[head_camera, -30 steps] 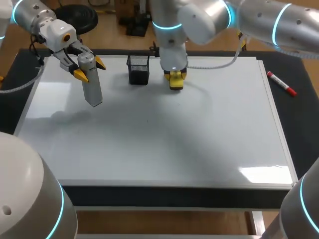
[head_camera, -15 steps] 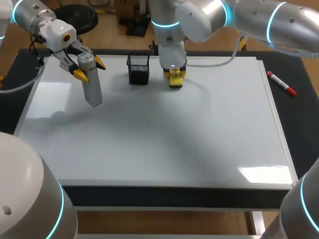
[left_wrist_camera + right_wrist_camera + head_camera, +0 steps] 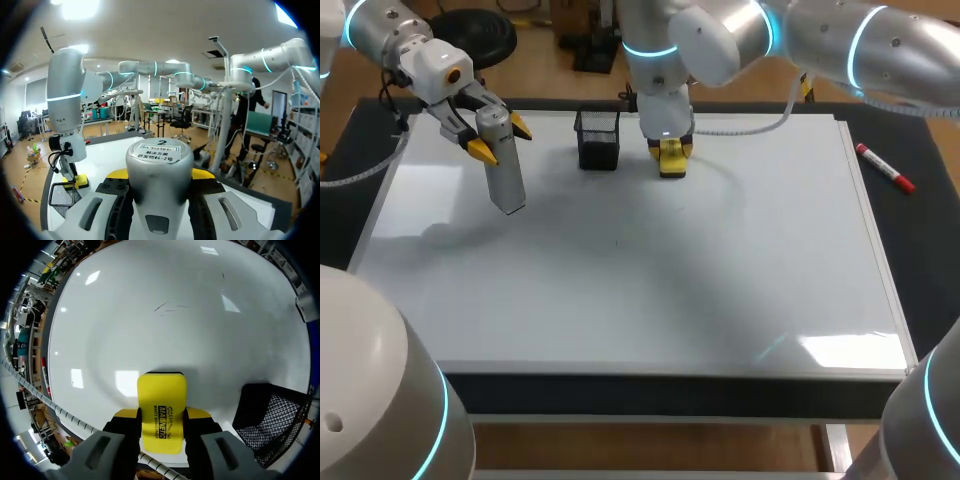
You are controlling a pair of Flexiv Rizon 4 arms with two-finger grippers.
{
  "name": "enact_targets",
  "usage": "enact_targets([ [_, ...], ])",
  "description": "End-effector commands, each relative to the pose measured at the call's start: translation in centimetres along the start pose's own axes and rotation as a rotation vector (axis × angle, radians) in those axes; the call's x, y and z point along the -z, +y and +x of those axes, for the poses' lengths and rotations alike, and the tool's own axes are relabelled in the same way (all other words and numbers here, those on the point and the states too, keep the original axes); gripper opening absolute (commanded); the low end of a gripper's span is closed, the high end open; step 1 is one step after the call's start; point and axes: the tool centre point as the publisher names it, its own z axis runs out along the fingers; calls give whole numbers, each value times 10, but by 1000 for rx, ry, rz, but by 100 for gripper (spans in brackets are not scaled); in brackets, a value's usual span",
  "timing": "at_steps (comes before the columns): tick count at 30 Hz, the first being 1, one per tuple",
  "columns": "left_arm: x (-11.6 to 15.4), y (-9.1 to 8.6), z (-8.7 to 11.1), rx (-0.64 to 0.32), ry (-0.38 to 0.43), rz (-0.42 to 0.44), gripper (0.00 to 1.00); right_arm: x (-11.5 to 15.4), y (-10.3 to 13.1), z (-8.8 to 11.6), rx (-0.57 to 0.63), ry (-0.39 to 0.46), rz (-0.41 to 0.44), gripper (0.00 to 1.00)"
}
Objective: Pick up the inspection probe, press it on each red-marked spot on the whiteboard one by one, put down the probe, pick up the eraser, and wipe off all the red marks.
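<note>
A whiteboard [image 3: 650,290] fills most of the table in the head view. The right arm [image 3: 840,45] comes in from the upper right and crosses past the middle, while the left arm [image 3: 390,30] enters from the upper left corner. The left gripper [image 3: 500,138] grips a silver cylindrical probe [image 3: 503,170] between its yellow tips. It holds the probe tilted above the board's upper left part, its lower end clear of the surface. A black mesh basket [image 3: 598,140] stands at the top centre of the board. Just to its right, the right gripper [image 3: 670,152] is clamped on a yellow eraser [image 3: 671,165], low over the board near the far edge. A red marker [image 3: 885,167] lies off the board at the upper right.
</note>
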Motion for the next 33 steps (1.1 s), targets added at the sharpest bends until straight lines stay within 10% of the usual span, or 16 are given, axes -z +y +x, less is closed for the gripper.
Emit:
enact_targets([
  [1, -1, -2, 0, 0, -2, -3, 0, 5, 2, 3, -4, -1, 14, 52],
  [2, -1, -2, 0, 0, -2, -3, 0, 7, 2, 4, -8, -5, 20, 100],
  [14, -1, -2, 0, 0, -2, -3, 0, 24, 13, 37, -151, -77, 38, 100],
  [33, -1, -2, 0, 0, -2, -3, 0, 73, 18, 97, -722, -509, -71, 100],
])
